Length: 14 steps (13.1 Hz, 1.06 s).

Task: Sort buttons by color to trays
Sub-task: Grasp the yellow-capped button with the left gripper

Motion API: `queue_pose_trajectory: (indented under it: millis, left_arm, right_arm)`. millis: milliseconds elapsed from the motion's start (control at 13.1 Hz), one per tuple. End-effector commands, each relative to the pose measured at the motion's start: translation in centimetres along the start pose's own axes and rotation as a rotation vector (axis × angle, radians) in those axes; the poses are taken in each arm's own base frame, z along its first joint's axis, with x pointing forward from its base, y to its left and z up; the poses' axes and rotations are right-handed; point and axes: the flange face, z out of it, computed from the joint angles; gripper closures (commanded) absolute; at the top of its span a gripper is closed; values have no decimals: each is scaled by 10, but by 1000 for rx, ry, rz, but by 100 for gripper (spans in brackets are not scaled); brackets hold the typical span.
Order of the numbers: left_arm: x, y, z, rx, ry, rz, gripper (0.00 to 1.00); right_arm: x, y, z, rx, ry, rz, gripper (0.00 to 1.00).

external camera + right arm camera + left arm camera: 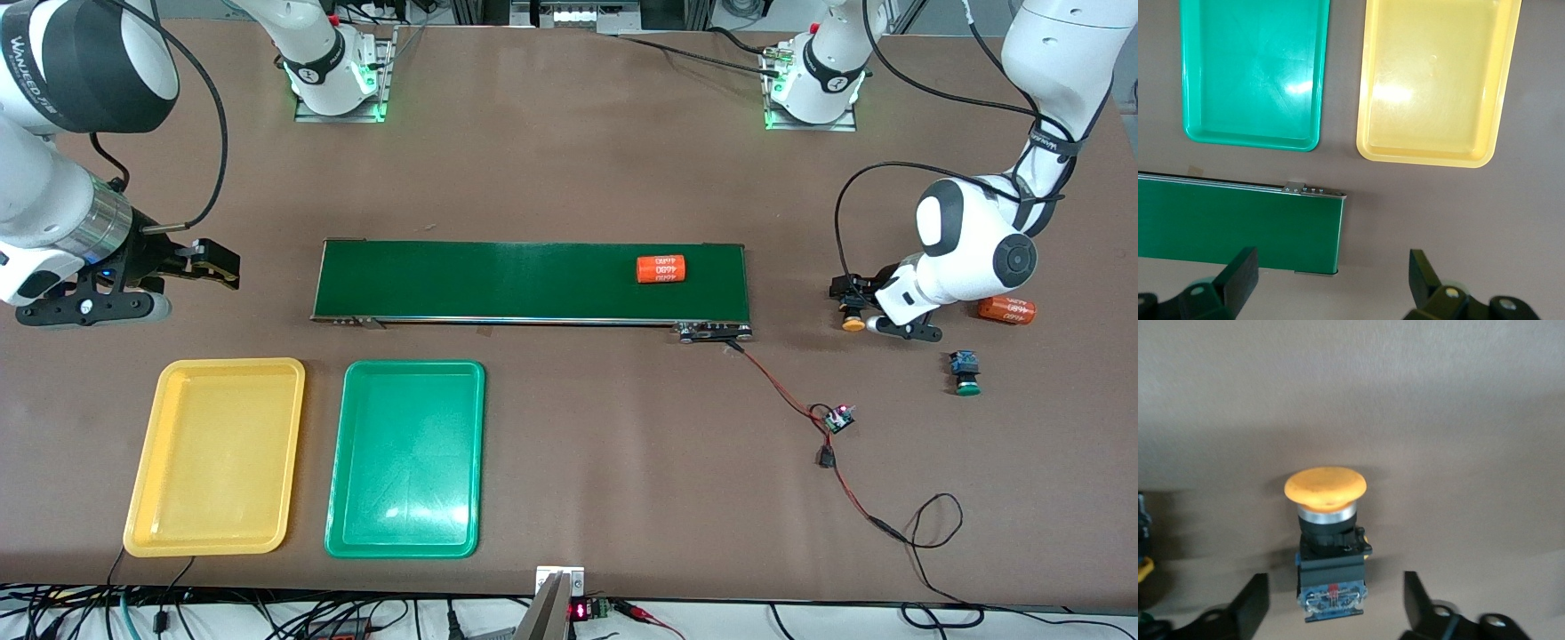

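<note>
A: Yellow-capped push-button switch (1328, 540), black-and-blue block body under a round mushroom cap: where does it lie, and how is it likely to handle?

B: It lies on its side on the brown matte surface (569, 462) at the left arm's end, just off the end of the long dark-green conveyor belt (498, 280). It looks rigid and light, a hard plastic part. The domed cap is probably slick and would roll out of a pinch; the flat sides of the block body are the better hold.

A: And the left gripper (1335, 603)?

B: It sits low over the switch, fingers parted on either side of the body and not touching it, so nothing is held.

A: The right gripper (1331, 277)?

B: It waits, fingers wide and empty, over the belt's end nearest the trays.

A: Other items?

B: A green-capped switch (965, 372) lies nearer the front camera than the yellow one. One orange cylinder with white print (661, 268) rests on the belt, another (1007, 309) beside the left arm. The yellow plastic tray (142, 498) and green plastic tray (342, 524) lie side by side, both empty, toward the right arm's end, well apart from the switches. A red-and-black wire (853, 498) trails from the belt across the surface.
</note>
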Motion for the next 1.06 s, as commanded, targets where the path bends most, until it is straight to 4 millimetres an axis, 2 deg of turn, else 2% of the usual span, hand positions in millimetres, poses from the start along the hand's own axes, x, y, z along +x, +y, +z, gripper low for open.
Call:
queue_pose_trajectory:
  millis: [0, 152, 228, 304, 380, 532, 609, 761, 837, 989]
  left_arm:
    - [-6, 1, 3, 9, 1, 3, 48]
    - [-9, 3, 1, 11, -7, 7, 83]
    - [-8, 7, -5, 18, -2, 7, 94]
    - [-7, 9, -14, 26, 4, 8, 100]
    - [-6, 17, -22, 34, -1, 22, 100]
    - [-7, 28, -51, 60, 15, 39, 100]
    - [-7, 47, -72, 86, 34, 60, 100]
    - [-7, 70, -106, 105, 16, 66, 100]
    - [-9, 82, -116, 98, 0, 61, 100]
    - [-8, 127, -119, 91, 8, 57, 100]
  right_arm:
    - [-3, 3, -7, -3, 6, 12, 0]
    - [-3, 4, -7, -4, 6, 12, 0]
    - [-3, 4, -7, -4, 6, 12, 0]
    - [-2, 3, -7, -2, 8, 12, 0]
    - [-2, 4, -7, -2, 8, 13, 0]
    - [-2, 7, -7, -1, 8, 21, 0]
    - [-2, 7, -7, -1, 8, 21, 0]
    - [-2, 8, -7, -1, 7, 21, 0]
    - [-2, 8, -7, -1, 7, 21, 0]
    - [-2, 8, -7, -1, 7, 20, 0]
